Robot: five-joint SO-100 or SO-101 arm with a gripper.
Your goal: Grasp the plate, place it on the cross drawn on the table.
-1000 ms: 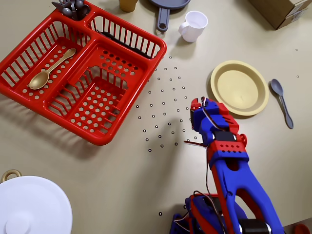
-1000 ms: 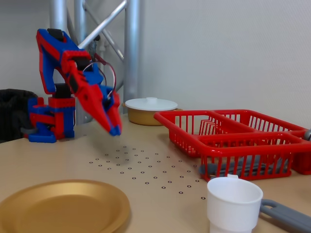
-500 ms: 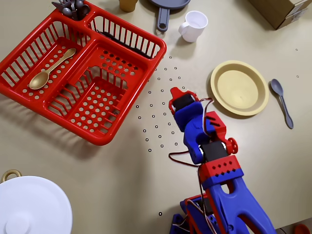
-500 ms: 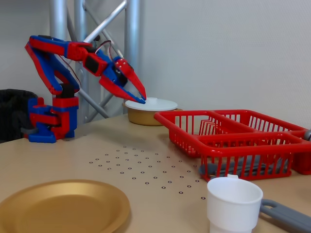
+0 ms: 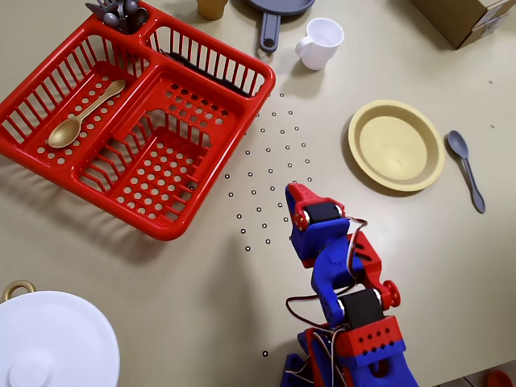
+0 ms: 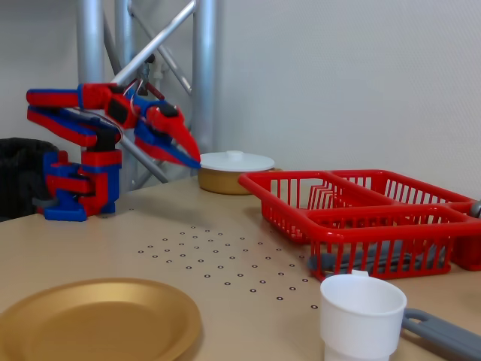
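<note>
The pale yellow plate (image 5: pixel 395 145) lies flat on the beige table (image 5: pixel 201 274), to the right of the dot grid; in the fixed view the plate (image 6: pixel 98 320) fills the near left corner. My gripper (image 5: pixel 295 190) hovers over the lower right part of the dot grid, left of and below the plate and well apart from it. In the fixed view my gripper (image 6: pixel 194 159) is held high above the table, pointing down and right. Its jaws are shut with nothing between them. I cannot make out the cross in either view.
A red dish rack (image 5: pixel 137 113) holding a gold spoon (image 5: pixel 81 117) takes up the upper left. A white cup (image 5: pixel 321 42) and a grey pan (image 5: pixel 274 16) stand at the top. A grey spoon (image 5: pixel 466 165) lies right of the plate. A white lid (image 5: pixel 52 343) sits at lower left.
The arm has folded back toward its base. The gripper swung left from beside the plate, rose, then drew back over the dot grid's lower right. The plate has not moved.
</note>
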